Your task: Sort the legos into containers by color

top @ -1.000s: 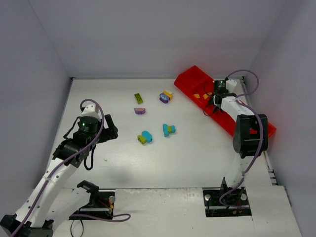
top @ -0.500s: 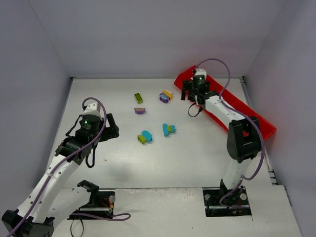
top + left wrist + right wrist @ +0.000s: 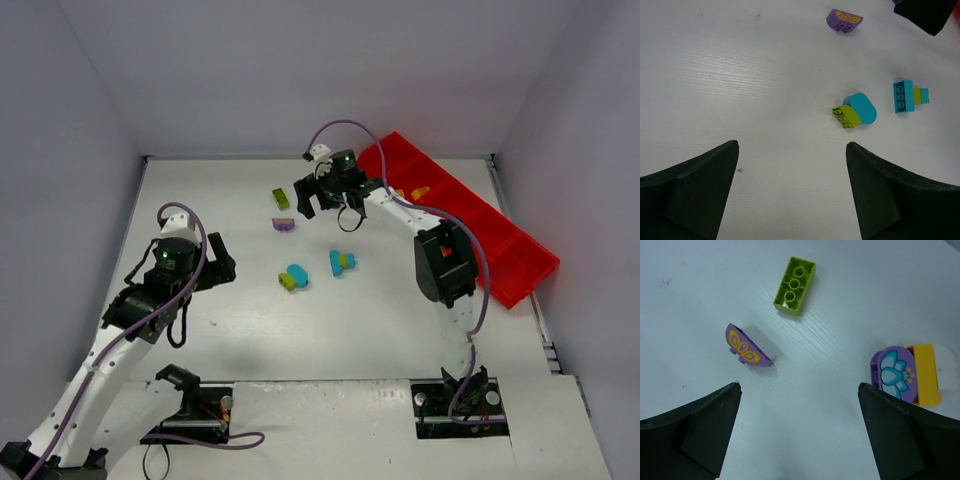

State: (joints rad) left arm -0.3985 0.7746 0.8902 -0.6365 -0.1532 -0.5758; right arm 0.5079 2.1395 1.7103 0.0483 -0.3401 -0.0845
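Note:
Loose legos lie on the white table. A lime brick (image 3: 795, 284) (image 3: 281, 199), a purple half-round with a butterfly (image 3: 746, 347) (image 3: 283, 224) and a purple round piece joined to a yellow brick (image 3: 895, 374) lie under my right gripper (image 3: 799, 385) (image 3: 315, 199). It hovers open and empty between them. My left gripper (image 3: 792, 145) (image 3: 215, 262) is open and empty over bare table. Ahead of it are a cyan-and-lime piece (image 3: 856, 110) (image 3: 293, 277) and a cyan brick with a lime bit (image 3: 909, 95) (image 3: 342, 263). The red tray of containers (image 3: 470, 215) holds orange pieces (image 3: 420, 192).
Grey walls close in the table on the left, back and right. The red tray runs diagonally along the back right. The right arm's links (image 3: 445, 262) reach across the right half of the table. Its gripper shows as a dark shape (image 3: 927, 12) in the left wrist view.
My right gripper has swung from the red tray leftward over the table to the lime and purple legos, and its jaws have opened wide. The left arm has barely shifted.

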